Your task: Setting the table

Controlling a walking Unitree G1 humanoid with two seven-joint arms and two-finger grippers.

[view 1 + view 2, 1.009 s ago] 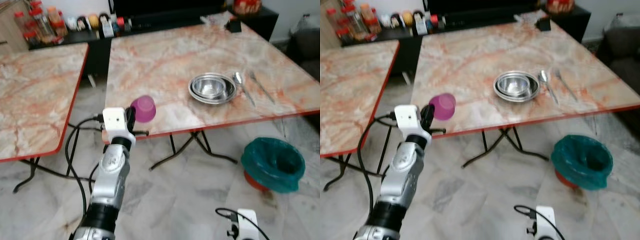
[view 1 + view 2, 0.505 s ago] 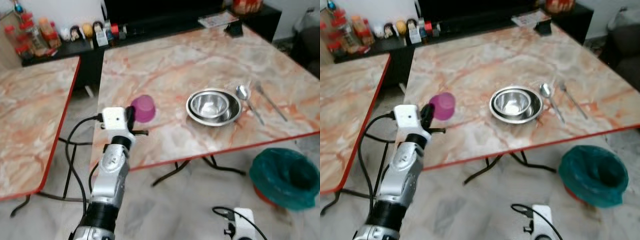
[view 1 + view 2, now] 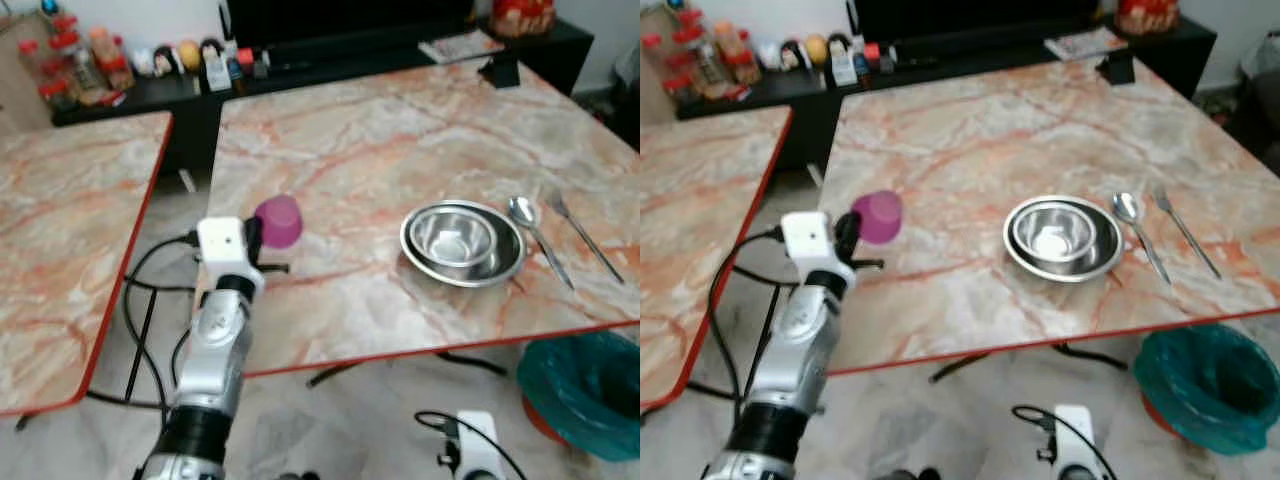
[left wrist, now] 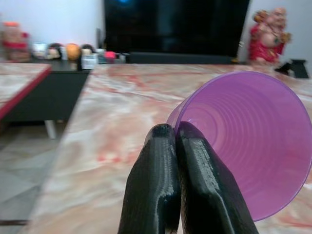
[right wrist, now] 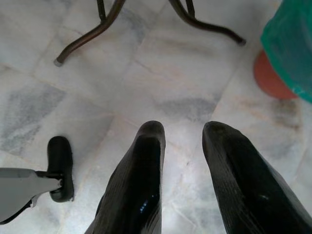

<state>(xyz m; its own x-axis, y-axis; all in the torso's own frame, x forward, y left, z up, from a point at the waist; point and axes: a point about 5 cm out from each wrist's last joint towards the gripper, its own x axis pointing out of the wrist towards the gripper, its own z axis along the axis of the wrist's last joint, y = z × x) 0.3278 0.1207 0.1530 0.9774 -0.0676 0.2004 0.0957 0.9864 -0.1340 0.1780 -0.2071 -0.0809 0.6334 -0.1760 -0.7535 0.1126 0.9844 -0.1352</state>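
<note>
Pinched by its thin rim in the closed left claw [image 4: 176, 141], the purple plastic cup [image 3: 279, 220] hangs tilted over the worktop's [image 3: 400, 130] left edge, looking light, springy, crush-prone.

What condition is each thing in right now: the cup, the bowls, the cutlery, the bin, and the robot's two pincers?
Purple cup: tilted, empty, rim pinched by the left pincer.
Steel bowls: nested, upright, empty, on the table.
Spoon and fork: lying flat beside the bowls.
Green bin: open, on the floor.
Right pincer: open, empty, hanging low.
</note>
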